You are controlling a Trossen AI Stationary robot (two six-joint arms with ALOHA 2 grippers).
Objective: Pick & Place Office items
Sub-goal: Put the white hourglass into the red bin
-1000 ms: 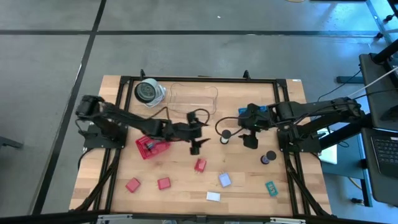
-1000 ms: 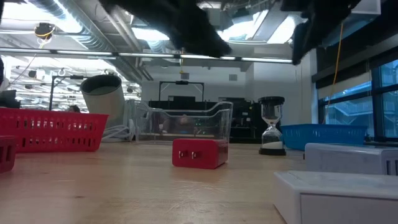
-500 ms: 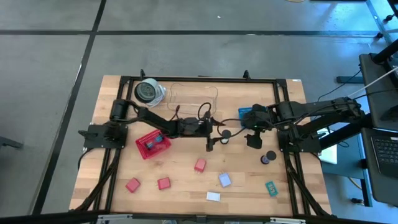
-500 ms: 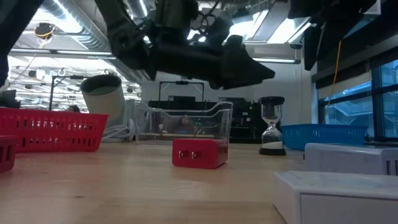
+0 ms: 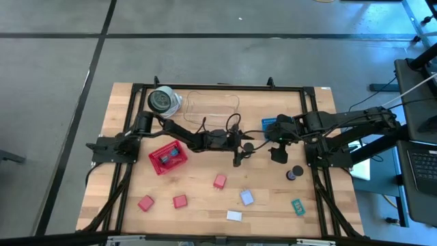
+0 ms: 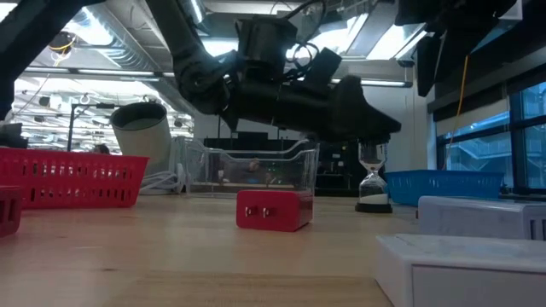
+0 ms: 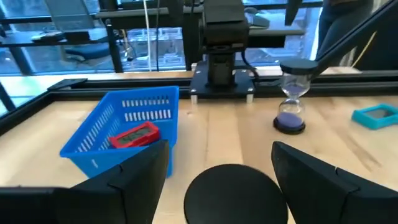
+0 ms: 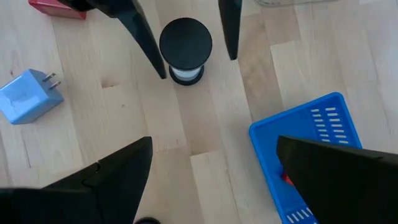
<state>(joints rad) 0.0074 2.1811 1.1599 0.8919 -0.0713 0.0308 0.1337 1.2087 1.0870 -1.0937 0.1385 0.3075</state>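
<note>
My left gripper [image 5: 242, 149] [image 7: 221, 148] is open, its fingers standing on either side of a small black hourglass-like cylinder [image 5: 249, 147] [image 7: 231, 190] [image 8: 185, 48] that stands upright on the table; no touch shows. My right gripper [image 5: 276, 156] [image 8: 214, 142] hangs open just right of it, holding nothing. A second black cylinder [image 5: 294, 173] stands further right. Three red blocks [image 5: 220, 181] [image 5: 179, 201] [image 5: 145, 203], a pale blue cube [image 5: 246, 197], a white block [image 5: 234, 215] and a green tag [image 5: 297, 206] lie near the near edge. A red tag [image 7: 134, 135] lies in the blue tray.
The blue tray [image 5: 270, 125] sits just beyond the cylinder, the red tray [image 5: 167, 157] to the left under my left arm. A clear tray [image 5: 213, 106] and a round black-and-white object [image 5: 164, 100] stand at the far edge.
My left arm has stretched toward the table's right, carrying its gripper from beside the red tray to the black cylinder, and it has come lower in the low view. The things on the table have stayed where they were.
</note>
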